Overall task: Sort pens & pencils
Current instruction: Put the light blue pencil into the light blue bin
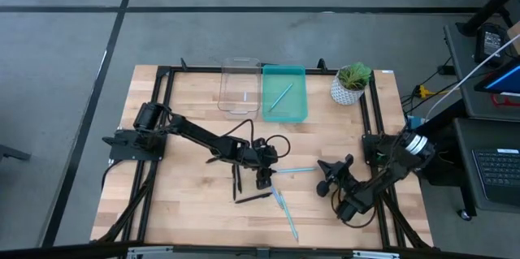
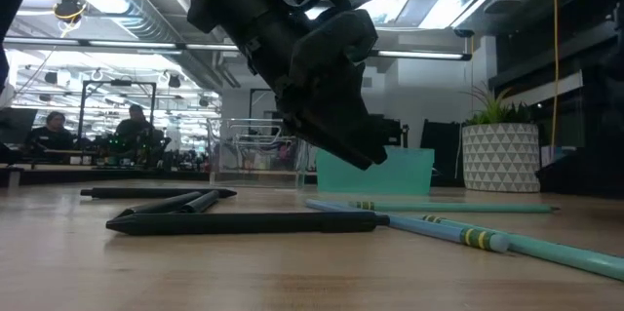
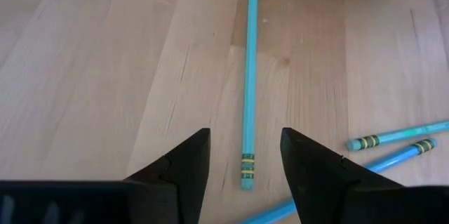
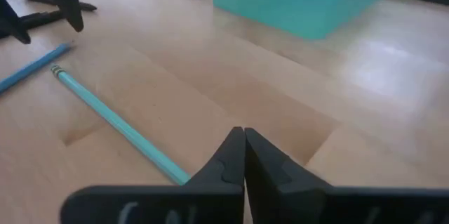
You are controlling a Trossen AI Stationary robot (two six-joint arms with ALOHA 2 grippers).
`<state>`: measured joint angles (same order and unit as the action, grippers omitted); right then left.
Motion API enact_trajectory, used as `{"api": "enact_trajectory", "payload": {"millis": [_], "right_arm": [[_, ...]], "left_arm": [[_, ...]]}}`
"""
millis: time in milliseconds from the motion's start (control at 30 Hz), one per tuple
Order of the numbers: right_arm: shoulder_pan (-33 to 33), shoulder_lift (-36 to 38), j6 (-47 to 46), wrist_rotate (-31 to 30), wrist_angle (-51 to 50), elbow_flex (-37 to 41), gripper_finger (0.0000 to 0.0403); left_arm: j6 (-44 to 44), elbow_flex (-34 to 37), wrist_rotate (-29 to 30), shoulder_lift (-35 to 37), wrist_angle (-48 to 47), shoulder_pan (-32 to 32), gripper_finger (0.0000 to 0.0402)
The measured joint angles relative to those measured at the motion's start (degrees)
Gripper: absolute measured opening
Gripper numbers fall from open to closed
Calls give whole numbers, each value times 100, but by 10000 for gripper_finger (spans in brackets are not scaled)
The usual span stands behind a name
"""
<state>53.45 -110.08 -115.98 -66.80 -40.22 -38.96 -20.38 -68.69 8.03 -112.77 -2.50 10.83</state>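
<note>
Sorting half begun, judging by the layout: one teal pencil point(image 1: 280, 97) already lying in the teal bin point(image 1: 286, 111) at upper centre of the high view, the clear bin point(image 1: 240, 88) just left of it apparently bare, presumably reserved for the pens

Left gripper point(image 1: 264, 179) poised low at the frame's centre, directly over the eraser end of a teal pencil point(image 3: 248, 90) lying flat on the counter point(image 1: 179, 194); fingers point(image 3: 184, 175) partly open, one either side of the shaft in the left wrist view, not touching it. Likely positioned that way to straddle the pencil before closing on it

Two more teal pencils point(image 3: 393, 136) angled at lower right of that wrist view, their banded ends near each other. Black pens point(image 1: 248, 194) scattered just left of and below the gripper in the high view, untouched

Right gripper point(image 4: 243, 155) moving at lower right of the high view, fingers pressed together, holding nothing, clear of the working arm. Potted plant point(image 1: 351, 83) standing at upper right, beside the teal bin
</note>
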Motion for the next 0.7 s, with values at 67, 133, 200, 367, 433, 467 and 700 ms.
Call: {"api": "enact_trajectory", "payload": {"millis": [67,133,200,367,433,467,700], "right_arm": [[0,-226,-224,-133,76,0,2],[0,-370,-482,-279,63,0,2],[0,-433,-605,-374,56,0,1],[0,-561,-572,-435,489,0,1],[-1,-587,-480,-513,676,-3,1],[-9,-588,-425,-547,713,-4,1],[-162,-586,-240,-572,901,-4,1]], "left_arm": [[0,0,0,0,29,0,169],[1,0,0,0,52,0,169],[2,0,1,0,52,0,169],[41,0,2,0,57,-13,169],[98,0,4,0,74,-22,169],[110,0,6,2,86,-22,169],[144,2,7,2,90,-33,169]]}}
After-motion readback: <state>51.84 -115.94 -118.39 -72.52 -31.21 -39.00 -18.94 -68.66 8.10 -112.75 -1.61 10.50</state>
